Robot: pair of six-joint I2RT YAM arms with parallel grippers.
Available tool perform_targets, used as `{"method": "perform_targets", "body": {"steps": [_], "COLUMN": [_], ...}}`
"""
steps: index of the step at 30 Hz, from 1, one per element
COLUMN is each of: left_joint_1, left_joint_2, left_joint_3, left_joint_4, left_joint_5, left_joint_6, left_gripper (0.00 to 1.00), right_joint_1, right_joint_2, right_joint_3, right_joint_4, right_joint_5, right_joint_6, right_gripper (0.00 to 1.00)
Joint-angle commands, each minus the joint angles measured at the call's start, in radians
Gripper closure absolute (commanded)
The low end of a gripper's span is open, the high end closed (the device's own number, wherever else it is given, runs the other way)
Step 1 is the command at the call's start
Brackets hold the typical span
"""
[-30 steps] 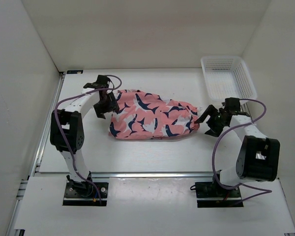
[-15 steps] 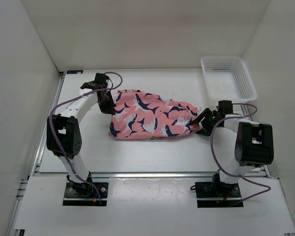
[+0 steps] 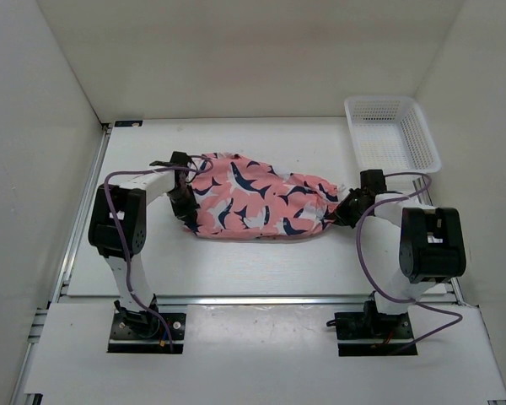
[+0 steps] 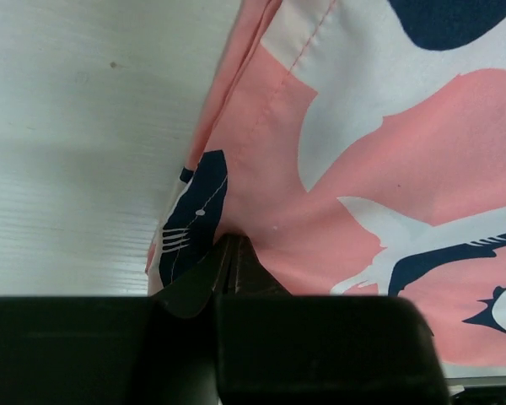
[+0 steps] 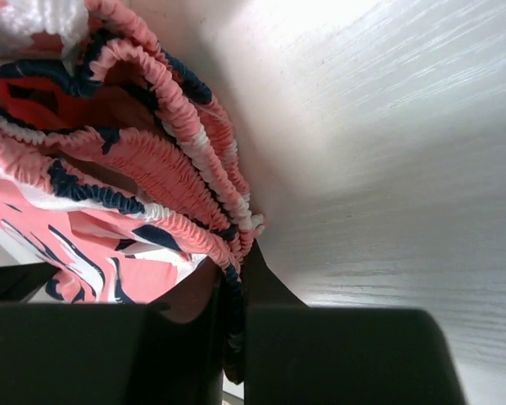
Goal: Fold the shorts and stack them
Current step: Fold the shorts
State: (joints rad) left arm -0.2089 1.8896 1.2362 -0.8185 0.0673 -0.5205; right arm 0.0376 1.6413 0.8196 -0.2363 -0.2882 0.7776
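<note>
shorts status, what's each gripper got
Both shut: left gripper on the left edge of the shorts, right gripper on the elastic waistband. It lies spread between the arms. Nothing blocking; basket far right.

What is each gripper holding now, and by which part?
The left gripper pinches the shorts at a fabric edge; the right gripper pinches their gathered waistband.

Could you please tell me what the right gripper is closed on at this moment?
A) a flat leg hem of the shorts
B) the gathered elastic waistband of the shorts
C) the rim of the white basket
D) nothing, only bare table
B: in the right wrist view, the right gripper pinches the ruffled elastic waistband at the end of the shorts.
</note>
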Motion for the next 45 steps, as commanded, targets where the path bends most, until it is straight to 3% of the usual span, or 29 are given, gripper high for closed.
{"method": "perform_targets", "body": {"steps": [1,9,13,18,25,31,36,41,45], "left_joint_1": [-0.003,-0.089,-0.216,-0.391,-0.348,-0.198,-0.144,-0.156,-0.294], "left_joint_2": [-0.014,-0.095,-0.171,-0.276,-0.296,-0.219,-0.037,0.117,0.241], "left_joint_3": [-0.006,-0.121,-0.175,-0.202,-0.149,-0.012,0.213,0.439,0.662], "left_joint_4": [0.059,0.059,0.059,0.059,0.035,0.025,0.025,-0.004,-0.014], "left_joint_5": [-0.067,-0.032,-0.003,0.009,-0.021,-0.023,-0.004,0.133,0.253], "left_joint_6": [-0.002,-0.090,-0.165,-0.272,-0.224,-0.118,-0.084,-0.047,-0.021], "left_gripper": [0.89,0.89,0.89,0.89,0.87,0.89,0.90,0.90,0.90], "right_joint_1": [-0.002,-0.002,-0.002,0.132,0.405,0.574,0.596,0.605,0.591], "right_joint_2": [-0.037,-0.222,-0.291,-0.270,-0.149,-0.063,-0.034,-0.043,-0.096], "right_joint_3": [0.049,0.121,0.199,0.447,0.688,0.771,0.782,0.771,0.721], "right_joint_4": [-0.059,-0.245,-0.333,-0.446,-0.541,-0.561,-0.561,-0.580,-0.589], "right_joint_5": [0.089,0.245,0.279,0.352,0.472,0.583,0.592,0.604,0.650], "right_joint_6": [-0.026,-0.147,-0.201,-0.300,-0.396,-0.414,-0.403,-0.394,-0.394], "right_gripper": [1.00,1.00,1.00,1.00,1.00,1.00,1.00,1.00,1.00]}}
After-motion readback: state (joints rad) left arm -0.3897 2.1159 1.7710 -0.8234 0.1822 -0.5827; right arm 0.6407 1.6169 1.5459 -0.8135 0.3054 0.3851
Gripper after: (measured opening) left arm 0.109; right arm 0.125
